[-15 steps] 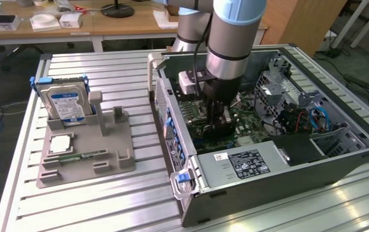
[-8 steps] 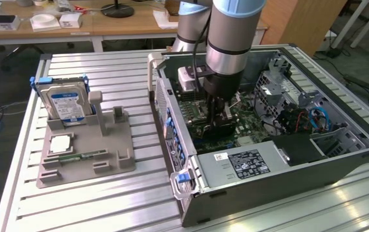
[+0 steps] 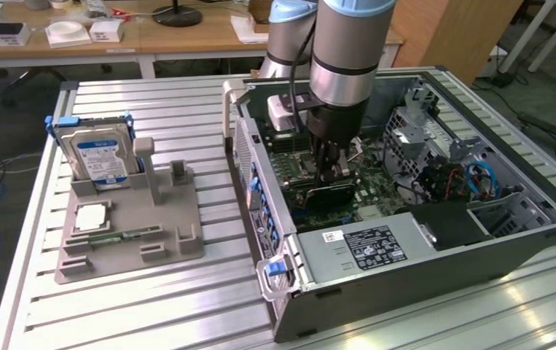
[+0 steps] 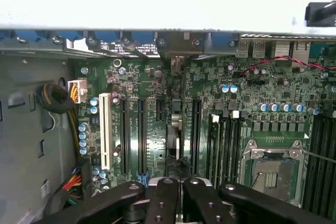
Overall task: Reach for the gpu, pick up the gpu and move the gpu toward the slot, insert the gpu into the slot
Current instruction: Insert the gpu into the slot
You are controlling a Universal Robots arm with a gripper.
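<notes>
Insertion is the step in hand: the black two-finger gripper is clenched on the thin dark rectangular gpu card, which hangs directly below the fingers, edge-on, above the long black plastic slot. The next move seems to call for a straight, aligned descent.

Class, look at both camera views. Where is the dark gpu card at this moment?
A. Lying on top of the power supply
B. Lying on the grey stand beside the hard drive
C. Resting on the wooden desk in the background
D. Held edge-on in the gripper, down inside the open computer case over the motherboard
D: the gripper is closed on the gpu, low inside the computer case over the motherboard.
</notes>
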